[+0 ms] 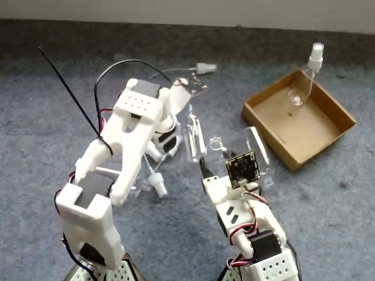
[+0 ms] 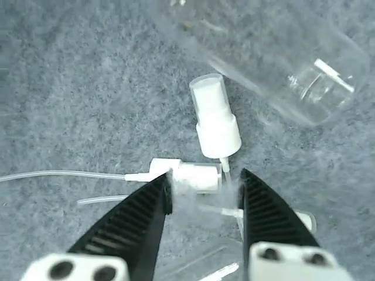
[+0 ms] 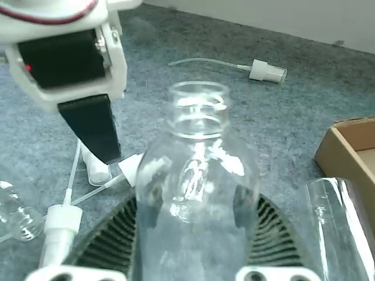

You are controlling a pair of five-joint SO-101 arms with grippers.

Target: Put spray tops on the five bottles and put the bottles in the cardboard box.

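My right gripper [image 3: 196, 206] is shut on a clear open-necked bottle [image 3: 198, 146], held upright near the table's middle [image 1: 215, 144]. My left gripper [image 2: 205, 181] is open just above the carpet, its black fingers [image 2: 146, 211] on either side of a white spray top [image 2: 190, 175] lying on its side. A second spray top [image 2: 215, 124] lies just beyond it. The cardboard box [image 1: 275, 126] sits at the right with a capped bottle [image 1: 309, 73] leaning in its far corner. Another spray top [image 1: 202, 69] with its tube lies at the back.
Three clear bottles lie on the grey carpet, one [image 1: 193, 136] beside the left arm, one partly under it and one [image 1: 258, 146] next to the right gripper. A loose spray top [image 1: 158, 185] rests under the left arm. The left arm's finger [image 3: 94, 132] hangs close to the held bottle.
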